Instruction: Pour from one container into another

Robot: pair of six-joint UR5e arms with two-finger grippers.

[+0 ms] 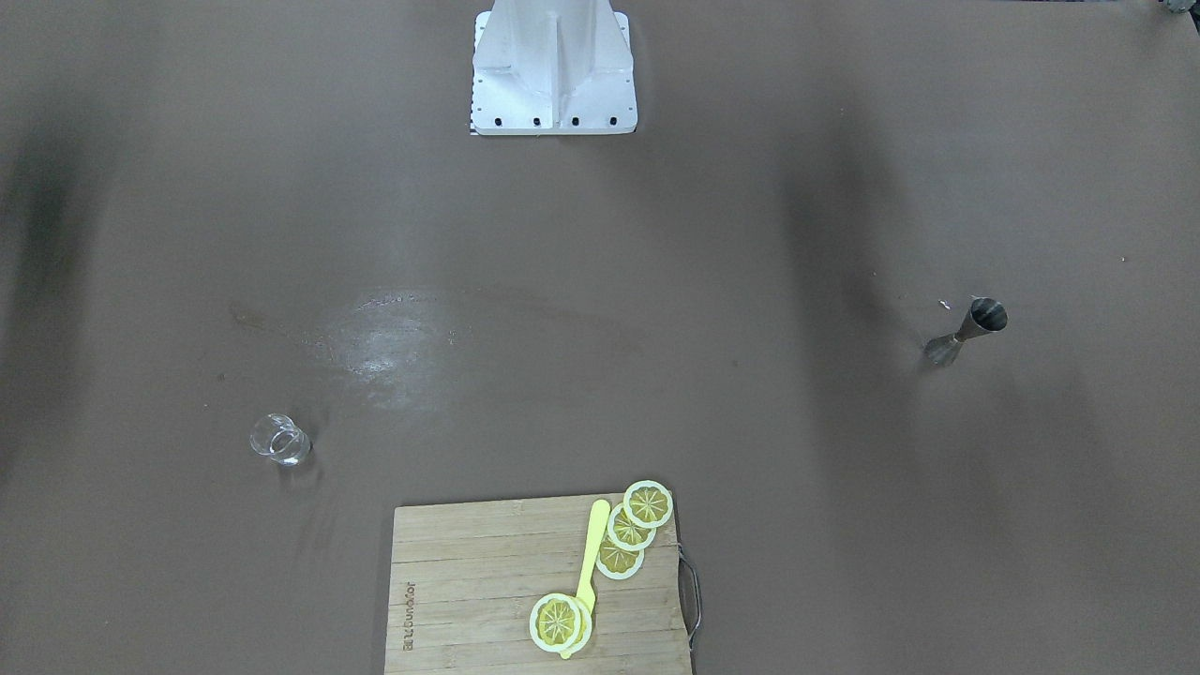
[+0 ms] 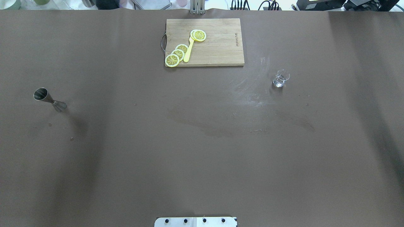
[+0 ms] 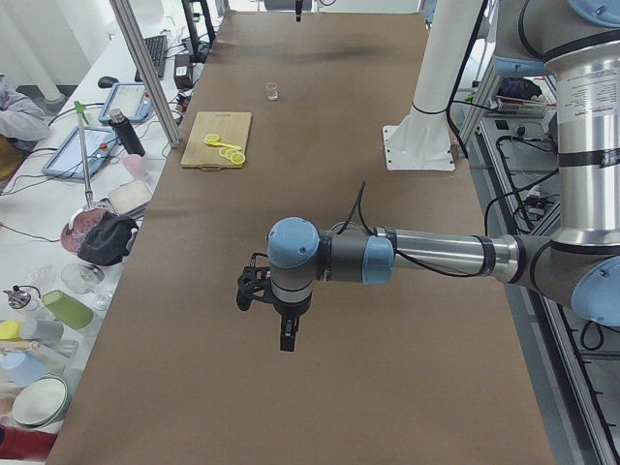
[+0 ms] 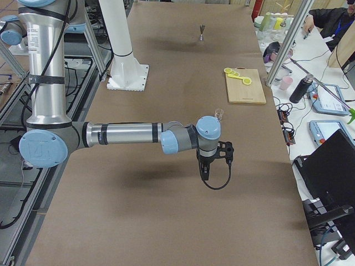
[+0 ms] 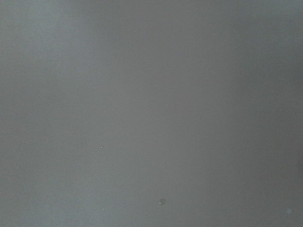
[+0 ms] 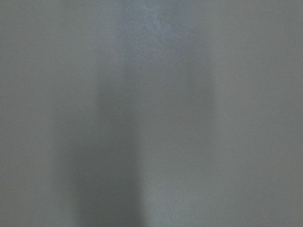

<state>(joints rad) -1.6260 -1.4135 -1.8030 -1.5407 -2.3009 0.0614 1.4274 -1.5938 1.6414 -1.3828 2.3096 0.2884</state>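
The steel jigger [image 2: 49,99] stands upright on the brown table at the robot's far left, also visible as the jigger [image 1: 967,332] and the jigger [image 4: 202,34]. The small clear glass cup [image 2: 280,78] stands on the robot's right, far side, seen too as the cup [image 1: 279,439] and the cup [image 4: 218,114]. My left gripper [image 3: 288,339] hangs above the table, fingers pointing down, shown only in the left side view. My right gripper [image 4: 203,173] hangs likewise, short of the cup. Whether either is open or shut I cannot tell. Both wrist views show only bare table.
A wooden cutting board [image 2: 217,47] with lemon slices [image 2: 176,54] and a yellow knife [image 2: 188,50] lies at the far middle edge. The white robot base [image 1: 553,70] stands at the near edge. A side bench with tablets, bottles and seated people runs beyond the table.
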